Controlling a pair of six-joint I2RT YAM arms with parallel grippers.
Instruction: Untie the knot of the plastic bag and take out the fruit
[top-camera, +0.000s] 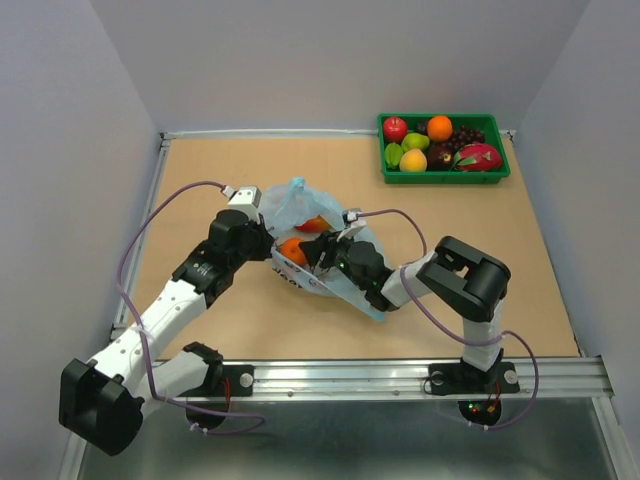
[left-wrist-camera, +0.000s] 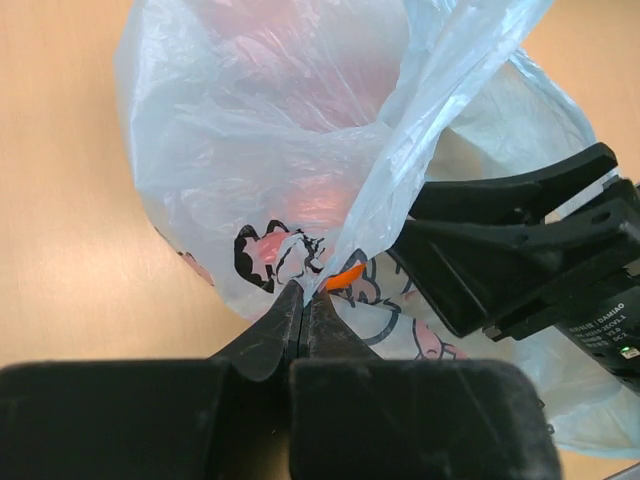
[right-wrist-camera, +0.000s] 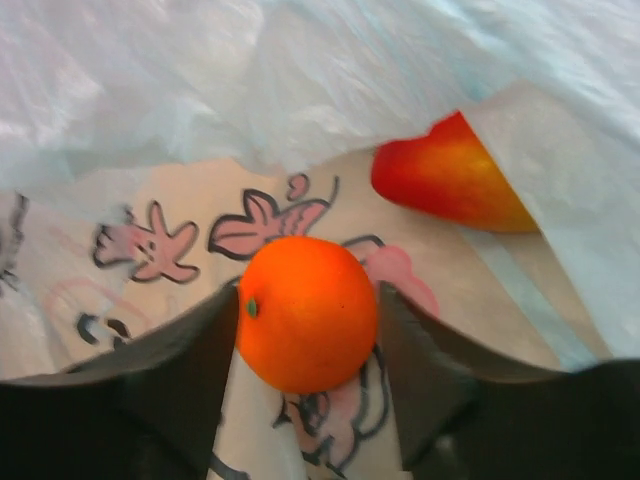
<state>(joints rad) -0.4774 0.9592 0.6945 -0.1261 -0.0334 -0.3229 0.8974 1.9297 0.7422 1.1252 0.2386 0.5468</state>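
My right tool (right-wrist-camera: 305, 298) has its jaws open just short of the orange (right-wrist-camera: 300, 345), which sits in the open mouth of the plastic bag (right-wrist-camera: 150, 90) at mid tabletop (top-camera: 480, 240). My left tool (left-wrist-camera: 303, 292) is pinched shut on the bag's film, I judge to hold that mouth open. A red-yellow fruit (right-wrist-camera: 450, 175) lies deeper in. I cannot make out the knot.

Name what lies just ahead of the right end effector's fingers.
An orange fruit, resting on the plastic bag, not yet gripped by the right end effector; the right wrist view shows it.
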